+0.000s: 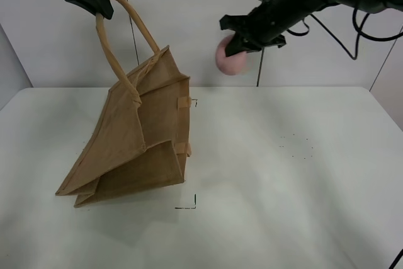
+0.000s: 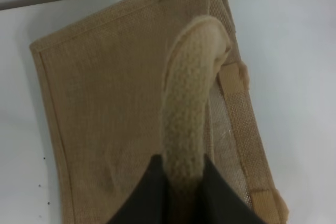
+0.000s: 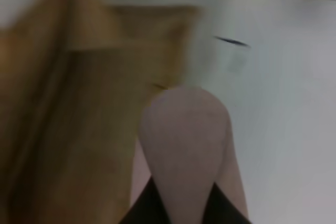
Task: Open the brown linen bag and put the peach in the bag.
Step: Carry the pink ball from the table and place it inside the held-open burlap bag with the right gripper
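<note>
The brown linen bag (image 1: 135,143) hangs tilted, its lower left corner on the white table (image 1: 283,174) and its mouth lifted to the upper right. High at the left, my left gripper (image 1: 94,1) is shut on one beige loop handle (image 2: 191,93); the rest of the loop arches down to the bag. The pink peach (image 1: 230,56) is held in the air to the right of the bag's mouth, with my right gripper (image 1: 249,39) shut on it. The right wrist view, blurred, has the peach (image 3: 184,140) between the dark fingers with the bag (image 3: 68,124) beyond it.
Thin black corner marks (image 1: 187,205) are drawn on the table beside the bag. A faint ring of dots (image 1: 297,146) lies at the right. Grey wall panels stand behind the table, and black cables (image 1: 362,20) trail from the right arm.
</note>
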Controlling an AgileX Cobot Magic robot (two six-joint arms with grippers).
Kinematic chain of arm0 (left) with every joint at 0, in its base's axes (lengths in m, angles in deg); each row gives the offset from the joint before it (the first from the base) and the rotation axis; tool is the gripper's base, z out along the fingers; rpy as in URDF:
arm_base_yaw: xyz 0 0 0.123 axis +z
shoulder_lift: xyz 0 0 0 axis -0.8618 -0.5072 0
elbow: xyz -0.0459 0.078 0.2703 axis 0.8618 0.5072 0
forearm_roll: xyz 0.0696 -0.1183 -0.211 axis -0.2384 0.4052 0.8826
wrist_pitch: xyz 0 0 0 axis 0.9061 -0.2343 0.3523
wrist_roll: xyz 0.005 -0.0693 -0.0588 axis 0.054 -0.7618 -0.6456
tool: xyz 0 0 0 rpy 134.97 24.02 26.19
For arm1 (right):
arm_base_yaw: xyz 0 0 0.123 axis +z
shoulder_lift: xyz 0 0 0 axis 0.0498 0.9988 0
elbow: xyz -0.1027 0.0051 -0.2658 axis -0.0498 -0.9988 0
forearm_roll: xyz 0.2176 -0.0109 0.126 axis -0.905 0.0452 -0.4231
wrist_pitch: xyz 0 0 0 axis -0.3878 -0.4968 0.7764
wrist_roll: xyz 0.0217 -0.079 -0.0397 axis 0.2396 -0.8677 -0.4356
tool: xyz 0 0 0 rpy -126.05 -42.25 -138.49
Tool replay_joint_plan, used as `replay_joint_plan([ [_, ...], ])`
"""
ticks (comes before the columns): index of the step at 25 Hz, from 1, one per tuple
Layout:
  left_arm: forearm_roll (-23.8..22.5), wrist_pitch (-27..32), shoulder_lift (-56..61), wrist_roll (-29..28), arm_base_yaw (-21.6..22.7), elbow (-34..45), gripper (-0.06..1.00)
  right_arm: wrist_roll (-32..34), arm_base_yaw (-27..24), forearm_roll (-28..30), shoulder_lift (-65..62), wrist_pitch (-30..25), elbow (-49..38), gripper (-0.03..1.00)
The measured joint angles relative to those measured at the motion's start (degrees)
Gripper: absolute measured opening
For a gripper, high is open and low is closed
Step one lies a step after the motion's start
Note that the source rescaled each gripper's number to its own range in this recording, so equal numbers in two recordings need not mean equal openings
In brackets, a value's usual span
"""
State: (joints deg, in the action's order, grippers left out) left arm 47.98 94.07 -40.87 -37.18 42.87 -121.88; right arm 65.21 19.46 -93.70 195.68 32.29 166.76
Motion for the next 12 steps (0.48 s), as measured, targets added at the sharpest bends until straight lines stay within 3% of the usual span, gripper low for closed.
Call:
replay_joint_plan([
  [5,0.0,0.0,0.0,0.06,0.0,0.0,0.0,-5.33,8.41,-0.66,3.73,4.11,0.06,0.0],
  [12,0.0,0.0,0.0,0.06,0.0,0.0,0.0,-21.58,15.7,-3.43,12.09,10.28,0.06,0.0],
])
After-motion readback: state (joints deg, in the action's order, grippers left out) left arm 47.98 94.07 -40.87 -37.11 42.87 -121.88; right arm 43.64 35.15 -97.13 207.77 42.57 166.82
